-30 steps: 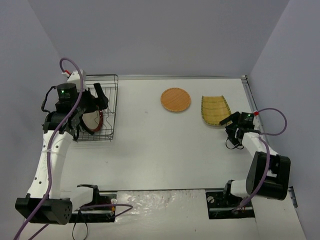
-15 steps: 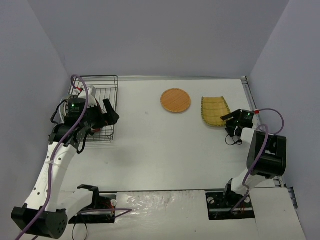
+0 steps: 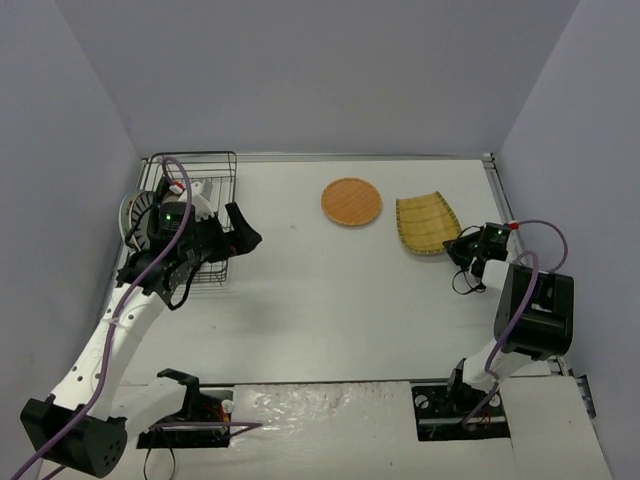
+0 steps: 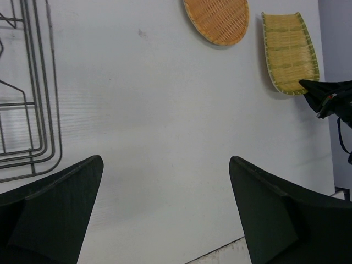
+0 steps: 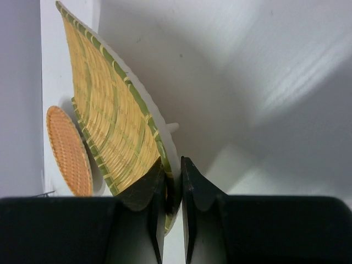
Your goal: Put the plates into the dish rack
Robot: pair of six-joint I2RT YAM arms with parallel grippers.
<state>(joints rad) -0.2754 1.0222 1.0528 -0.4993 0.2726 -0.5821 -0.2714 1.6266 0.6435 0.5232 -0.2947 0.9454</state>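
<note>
Oblong plate (image 5: 110,121) rim in right end effector (image 5: 172,184)

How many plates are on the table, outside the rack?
2. The orange round plate lies back centre; the yellow-green oblong plate, right of it, is pinched by the right gripper. Those in the dish rack are partly hidden behind the left arm.

Robotics laboratory test cell: plain white table (image 3: 330,300) enclosed on three sides by blank grey walls (image 3: 320,80); left arm (image 3: 105,335) and right arm (image 3: 535,310) bolted at its near edge; purple cables (image 3: 545,222) looped exposed along both; the dish rack (image 3: 200,153), ordinary kitchenware, stands on the table.
</note>
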